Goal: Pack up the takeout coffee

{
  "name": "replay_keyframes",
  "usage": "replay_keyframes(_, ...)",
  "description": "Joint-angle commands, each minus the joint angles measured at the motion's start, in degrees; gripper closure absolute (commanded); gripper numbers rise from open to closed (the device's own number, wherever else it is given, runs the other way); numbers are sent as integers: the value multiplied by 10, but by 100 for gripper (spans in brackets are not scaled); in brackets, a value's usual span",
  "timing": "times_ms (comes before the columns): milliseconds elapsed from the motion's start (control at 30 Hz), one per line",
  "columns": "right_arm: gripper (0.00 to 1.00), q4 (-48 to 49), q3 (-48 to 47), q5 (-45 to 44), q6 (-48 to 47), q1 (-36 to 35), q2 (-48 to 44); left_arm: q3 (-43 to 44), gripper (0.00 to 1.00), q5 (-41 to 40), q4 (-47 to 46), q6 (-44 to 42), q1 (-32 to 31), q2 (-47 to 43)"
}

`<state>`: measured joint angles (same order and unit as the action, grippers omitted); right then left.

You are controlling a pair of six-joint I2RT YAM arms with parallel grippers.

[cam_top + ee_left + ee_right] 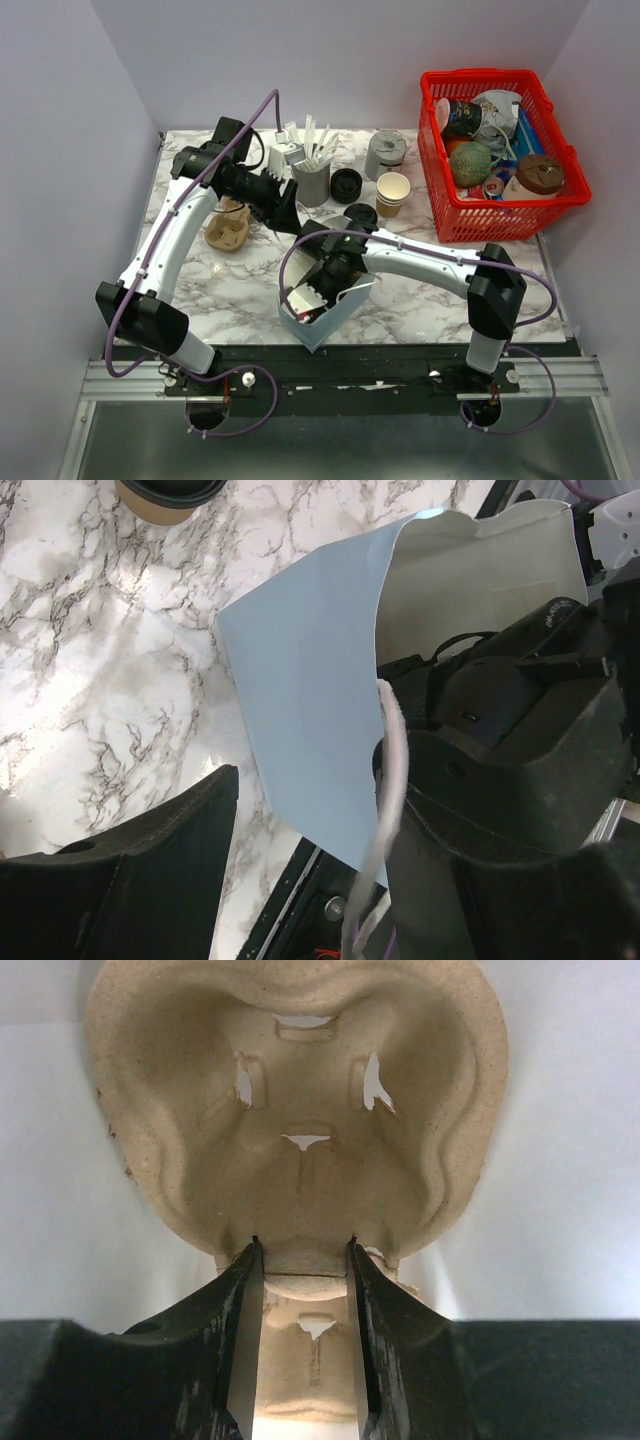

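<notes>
The takeout coffee [360,214], a tan cup with a black lid, stands on the marble behind the pale blue paper bag [335,310]; its lid shows in the left wrist view [168,494]. My right gripper [302,1255] reaches down into the bag [560,1160] and is shut on the middle rib of a pulp cup carrier [300,1110]. In the top view the right gripper [328,278] is at the bag's mouth. My left gripper [285,212] hangs over the bag's far left edge, open and holding nothing. In its own view [305,780], the bag wall [300,680] and white handle [390,770] lie between its fingers.
A second pulp carrier [228,226] lies at the left. Behind the bag are a stack of black lids [346,184], a lidless paper cup stack [393,194], a grey holder of stirrers [311,170] and a grey canister [385,153]. A red basket [440,215] of items stands at the right.
</notes>
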<state>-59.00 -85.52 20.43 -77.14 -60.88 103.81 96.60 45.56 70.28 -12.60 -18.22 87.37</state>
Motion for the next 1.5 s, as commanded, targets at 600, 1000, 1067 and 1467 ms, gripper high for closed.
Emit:
replay_keyframes(600,65,58,53,-13,4,1,-2,-16,34,-1,13,4,1,-28)
replay_keyframes(1000,5,-1,-19,-31,40,1,-37,-15,34,-6,12,-6,2,-41)
replay_keyframes(1067,0,6,-14,-30,42,0,-50,-18,34,-6,10,-6,3,-43)
replay_keyframes(1467,0,-4,-48,-46,98,-1,-74,-9,34,5,-2,5,3,-48)
